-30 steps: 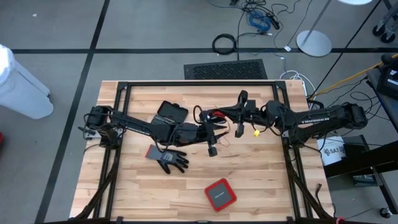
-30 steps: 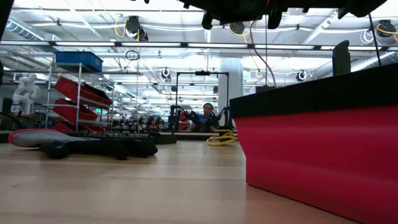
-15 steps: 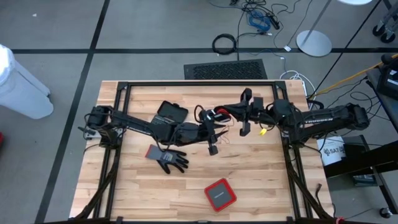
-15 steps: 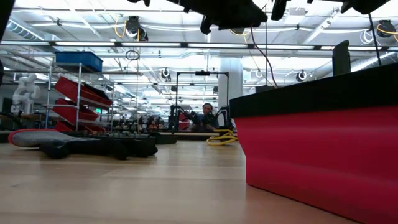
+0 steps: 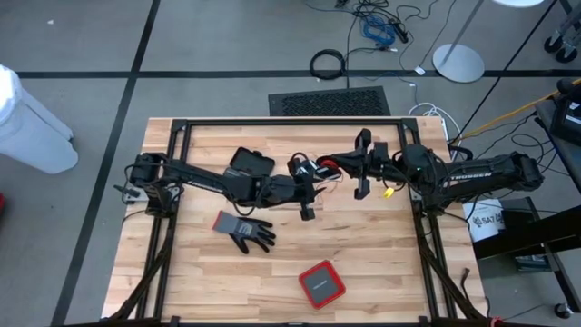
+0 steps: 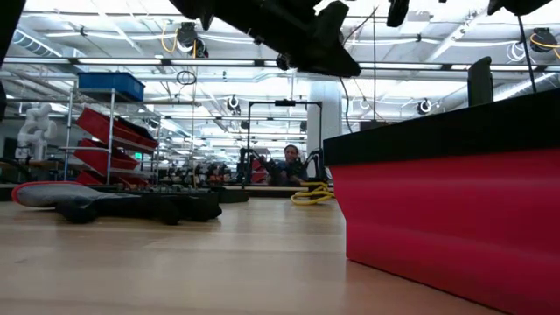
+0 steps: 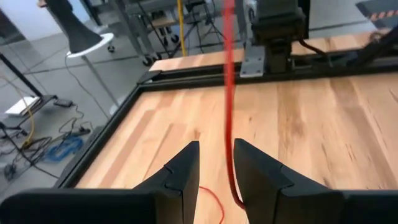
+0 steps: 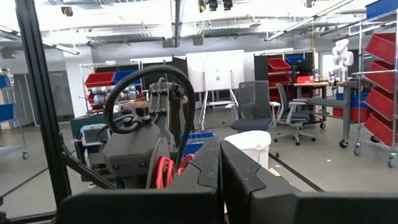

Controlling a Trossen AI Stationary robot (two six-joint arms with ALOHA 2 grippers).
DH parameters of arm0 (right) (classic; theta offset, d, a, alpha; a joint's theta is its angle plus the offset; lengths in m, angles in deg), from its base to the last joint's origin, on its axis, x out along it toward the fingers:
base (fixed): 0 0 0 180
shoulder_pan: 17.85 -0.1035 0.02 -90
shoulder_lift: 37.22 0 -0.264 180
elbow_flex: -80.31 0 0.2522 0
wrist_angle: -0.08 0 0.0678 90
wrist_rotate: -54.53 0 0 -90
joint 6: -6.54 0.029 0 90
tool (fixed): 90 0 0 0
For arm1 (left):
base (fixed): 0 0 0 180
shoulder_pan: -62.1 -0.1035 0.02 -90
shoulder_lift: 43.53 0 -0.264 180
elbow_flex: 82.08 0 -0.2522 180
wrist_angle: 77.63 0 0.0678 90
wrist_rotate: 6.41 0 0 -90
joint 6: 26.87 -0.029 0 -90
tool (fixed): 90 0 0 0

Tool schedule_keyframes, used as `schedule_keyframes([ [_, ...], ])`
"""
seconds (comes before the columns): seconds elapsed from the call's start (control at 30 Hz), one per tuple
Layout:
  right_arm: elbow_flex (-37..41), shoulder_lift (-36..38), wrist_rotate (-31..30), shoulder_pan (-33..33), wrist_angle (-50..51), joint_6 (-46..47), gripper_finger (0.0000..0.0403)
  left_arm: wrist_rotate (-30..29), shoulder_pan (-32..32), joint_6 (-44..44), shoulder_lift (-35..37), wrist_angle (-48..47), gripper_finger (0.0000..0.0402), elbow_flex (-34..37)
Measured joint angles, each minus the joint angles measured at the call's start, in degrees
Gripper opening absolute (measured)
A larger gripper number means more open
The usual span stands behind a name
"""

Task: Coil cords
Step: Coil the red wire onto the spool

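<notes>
Left gripper [image 7: 214,177] is part open around the loose red cord [image 7: 228,93] — right gripper [image 5: 361,186], pressed together, could yank it free by pulling harder.

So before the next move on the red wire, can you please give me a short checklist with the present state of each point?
1. Red wire runs between the left gripper fingers: ok.
2. Left gripper clamped on the red wire: not ok; a gap shows between the fingers.
3. Right gripper shut: ok.
4. Right gripper holds the red wire: cannot tell; red loops show just behind its fingers.
5. Yellow wire out of the way: not ok, it hangs by the right arm.
6. Grey glove away from both grippers: ok.
</notes>
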Motion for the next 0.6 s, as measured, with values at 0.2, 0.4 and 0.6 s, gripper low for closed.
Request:
schedule_keyframes([
  [0.2,0.0,0.5,0.0,0.0,0.7,-0.3,0.0000,1.6,0.0,-1.1,0.0,8.7,0.0106,5.7],
  [0.4,0.0,0.5,0.0,0.0,1.2,-0.4,0.0000,2.5,-0.4,-0.7,0.0,23.4,0.0106,14.3],
  [0.6,0.0,0.5,0.0,0.0,1.7,-0.6,0.0000,4.8,-1.5,1.1,0.0,30.6,0.0106,19.0],
])
